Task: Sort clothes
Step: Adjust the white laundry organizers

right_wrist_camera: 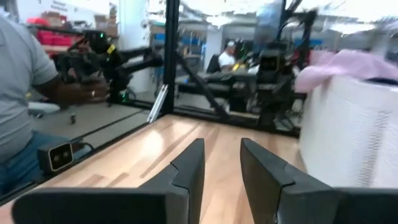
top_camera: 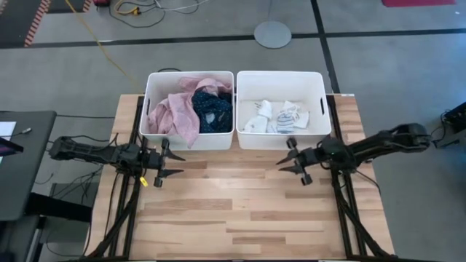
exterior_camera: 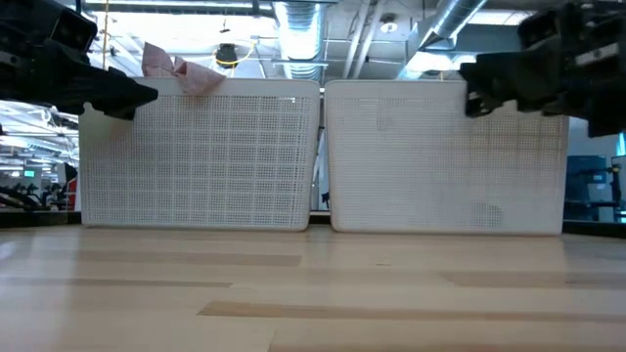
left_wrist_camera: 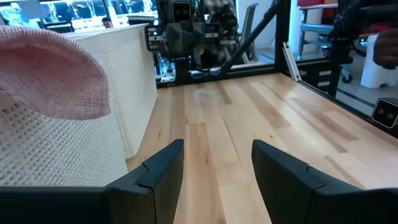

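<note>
A pink top (top_camera: 178, 109) and a navy dotted piece (top_camera: 212, 113) lie in the left white bin (top_camera: 153, 80). A flap of the pink top hangs over the bin's near rim (left_wrist_camera: 56, 74). Small white-grey socks (top_camera: 277, 116) lie in the right white bin (top_camera: 317, 80). No plaid shirt shows. My left gripper (top_camera: 178, 164) is open and empty above the table in front of the left bin; it also shows in the left wrist view (left_wrist_camera: 217, 168). My right gripper (top_camera: 280, 165) is open and empty in front of the right bin; it also shows in the right wrist view (right_wrist_camera: 222, 165).
The two bins stand side by side at the table's far edge (exterior_camera: 323, 156). The bare wooden tabletop (top_camera: 233, 211) lies between and in front of the grippers. A person (right_wrist_camera: 25, 93) sits beyond the table's edge in the right wrist view.
</note>
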